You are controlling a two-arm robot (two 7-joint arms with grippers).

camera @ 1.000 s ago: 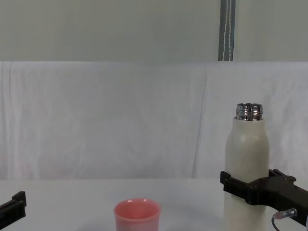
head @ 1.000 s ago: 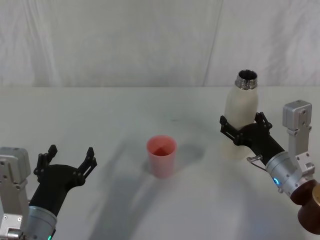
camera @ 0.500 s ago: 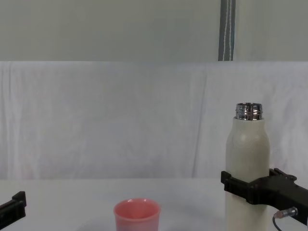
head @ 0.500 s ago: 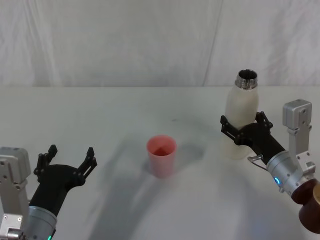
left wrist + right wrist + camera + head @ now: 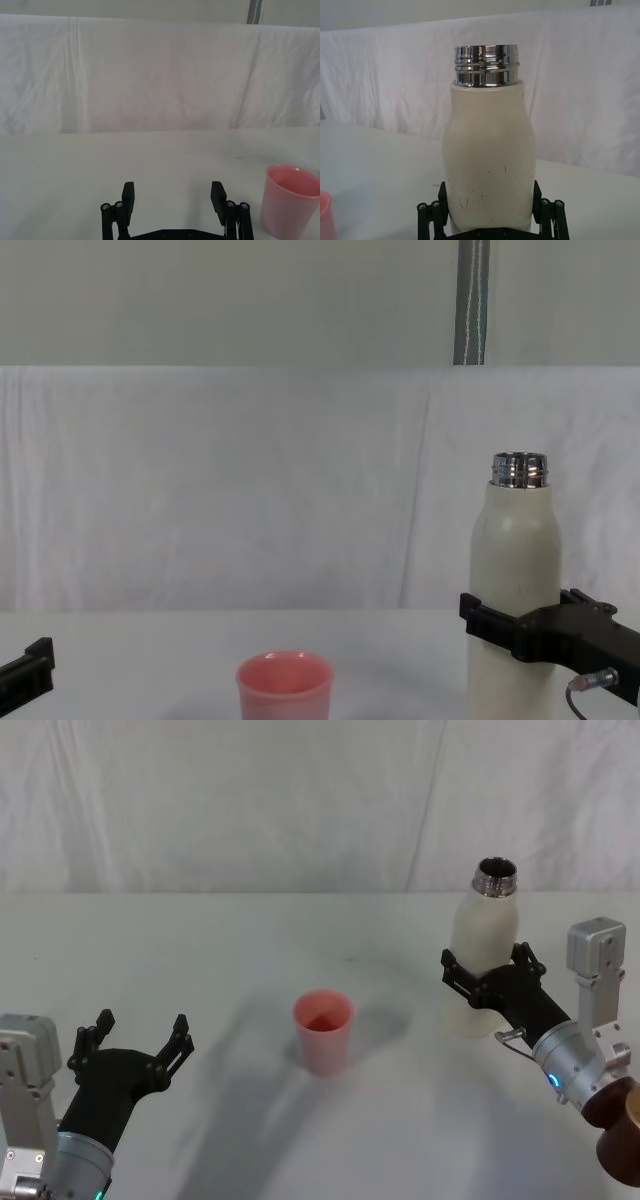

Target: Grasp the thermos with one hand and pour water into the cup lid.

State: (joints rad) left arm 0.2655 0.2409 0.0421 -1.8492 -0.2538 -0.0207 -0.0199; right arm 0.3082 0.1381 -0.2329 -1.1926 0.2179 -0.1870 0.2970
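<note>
**Right gripper clamped on the upright thermos, cup to its left**

The table [image 5: 250, 930] is a plain white surface backed by a white cloth wall [image 5: 230, 800]; everything below is placed relative to the thermos.

The thermos [image 5: 481, 956] stands upright on the right part of the table, its steel neck open at the top. It is cream-white, with small dark scuffs low on its body in the right wrist view [image 5: 489, 170].

The right gripper [image 5: 486, 978] reaches in from the near side of the thermos, its arm rising from the lower right at a slant, with the grey wrist housing [image 5: 595, 948] in front of and to the right of the bottle. Its fingers [image 5: 453, 975] are closed around the thermos at the lower half of the body, one on each flank and pressed against the wall; in the chest view the left finger [image 5: 495, 625] wraps the bottle's side. Whether the base is touching the table I cannot tell.

The left gripper [image 5: 136, 1040] sits well to the left of the thermos and nearer the robot, low over the table, pointing forward. Its fingers [image 5: 128, 195] are spread wide and hold nothing, touching nothing.

The cup [image 5: 323, 1031] stands upright between the two grippers, to the left of the thermos and a little nearer, well apart from it. It is salmon-pink, mouth up, far shorter than the thermos.
</note>
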